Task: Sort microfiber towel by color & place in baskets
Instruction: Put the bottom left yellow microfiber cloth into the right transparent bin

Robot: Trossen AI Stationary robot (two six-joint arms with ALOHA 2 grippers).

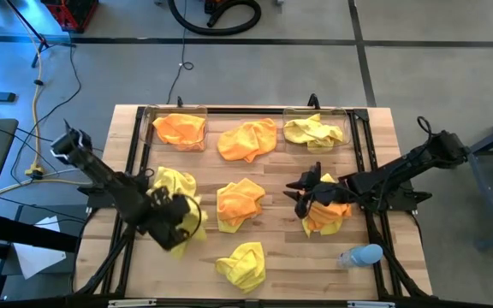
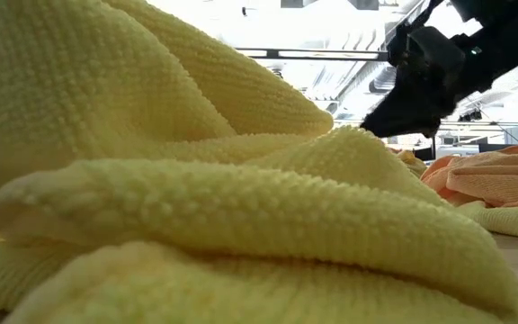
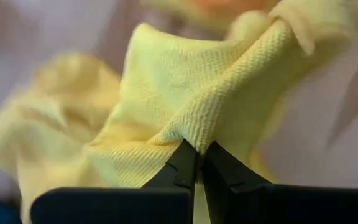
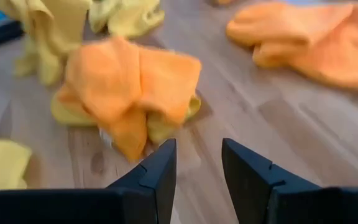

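Note:
Several microfiber towels lie on the wooden table. An orange one (image 1: pixel 180 128) fills the far left basket (image 1: pixel 151 120), and a yellow one (image 1: pixel 313 131) the far right basket (image 1: pixel 347 120). Another orange towel (image 1: pixel 248 139) lies between the baskets. An orange towel on a yellow one (image 1: pixel 240 204) sits mid-table. My left gripper (image 1: pixel 182 221) is shut on a yellow towel (image 1: pixel 175 183) at the left. My right gripper (image 4: pixel 197 165) is open above the bare table, right of the mid-table towels (image 4: pixel 129 93), with nothing between its fingers; an orange-and-yellow heap (image 1: pixel 325 216) lies under its arm. My left gripper pinches a raised fold of the yellow towel (image 3: pixel 194 134) between its two fingertips (image 3: pixel 182 163). The fingers slant steeply down onto it. The fold is drawn up into a peak at the fingers and the rest of the cloth spreads away below them.
A yellow towel (image 1: pixel 241 263) lies near the front edge and fills the low view (image 2: pixel 196 180). A small pale blue rounded object (image 1: pixel 362 255) lies at the near right. Black frame rails (image 1: pixel 362 145) run along the table's sides.

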